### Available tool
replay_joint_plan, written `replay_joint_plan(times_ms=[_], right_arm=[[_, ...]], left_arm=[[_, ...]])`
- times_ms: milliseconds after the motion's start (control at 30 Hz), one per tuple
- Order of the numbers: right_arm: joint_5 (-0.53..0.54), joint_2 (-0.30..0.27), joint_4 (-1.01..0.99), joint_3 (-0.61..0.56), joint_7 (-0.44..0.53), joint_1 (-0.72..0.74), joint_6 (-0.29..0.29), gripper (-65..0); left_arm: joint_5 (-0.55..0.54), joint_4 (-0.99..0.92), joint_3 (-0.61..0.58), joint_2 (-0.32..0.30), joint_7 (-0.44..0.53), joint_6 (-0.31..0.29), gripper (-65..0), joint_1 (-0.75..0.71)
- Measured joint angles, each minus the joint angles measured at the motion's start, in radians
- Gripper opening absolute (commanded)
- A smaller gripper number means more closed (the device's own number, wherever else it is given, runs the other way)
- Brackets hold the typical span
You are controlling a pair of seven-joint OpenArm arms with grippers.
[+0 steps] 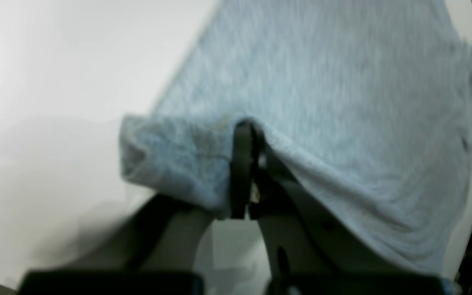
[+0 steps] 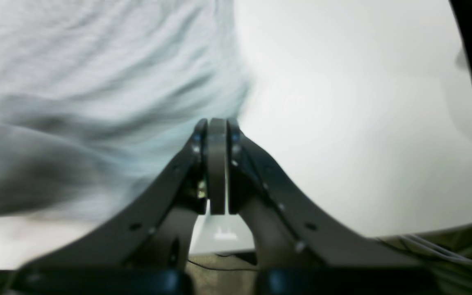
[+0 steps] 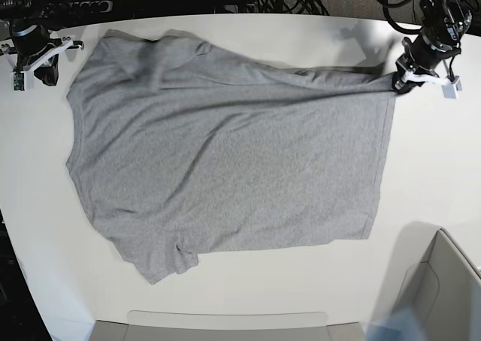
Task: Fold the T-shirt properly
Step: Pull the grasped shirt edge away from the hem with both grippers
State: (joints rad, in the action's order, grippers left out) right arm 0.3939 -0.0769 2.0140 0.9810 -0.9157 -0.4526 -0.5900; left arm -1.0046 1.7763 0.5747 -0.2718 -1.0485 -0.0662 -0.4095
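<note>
Two arms sit at the top corners of the base view, with one grey T-shirt [image 3: 225,153] spread plain side up across the white worktop [image 3: 421,168] between them. It fills most of the middle of the frame, its hem running down the right side and a short sleeve [image 3: 161,260] pointing to the lower left. The left gripper [image 3: 398,82], at the upper right of the base view, pinches the upper hem corner, and a taut ridge of cloth runs from that corner toward the middle of the frame. In the left wrist view the gripper [image 1: 246,127] is pressed together on a raised fold of the T-shirt [image 1: 322,102], with cloth draped on both sides of its dark fingers [image 1: 241,172]. The right gripper [image 3: 46,70] sits at the upper left of the base view, just beside the other sleeve and apart from the cloth. In the right wrist view this gripper [image 2: 216,123] is pressed together with nothing seen between its fingers [image 2: 216,164], while the blurred T-shirt [image 2: 96,82] fills the left half of the frame. A grey box [image 3: 440,296] stands at the lower right corner.
</note>
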Motion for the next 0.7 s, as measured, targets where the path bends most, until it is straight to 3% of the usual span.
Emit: replay_joint_plan(times_ms=[233, 433, 567, 700], right_arm=[[-0.154, -0.006, 0.003, -0.139, 0.003, 0.116, 0.003, -65.0], [-0.233, 0.0, 0.003, -0.222, 0.006, 0.146, 0.003, -65.0], [-0.202, 0.038, 0.009, -0.226, -0.005, 0.049, 0.003, -65.0], [-0.012, 0.04, 0.029, -0.226, 0.001, -0.081, -0.001, -64.2]], left_arm=[[0.015, -0.006, -0.056, -0.014, -0.108, 0.097, -65.0, 0.135], [0.007, -0.005, -0.089, -0.012, -0.111, 0.141, -65.0, 0.176], [0.01, -0.006, -0.085, -0.013, -0.113, 0.142, -65.0, 0.172], [0.01, -0.006, -0.087, -0.011, -0.114, 0.142, -65.0, 0.174]])
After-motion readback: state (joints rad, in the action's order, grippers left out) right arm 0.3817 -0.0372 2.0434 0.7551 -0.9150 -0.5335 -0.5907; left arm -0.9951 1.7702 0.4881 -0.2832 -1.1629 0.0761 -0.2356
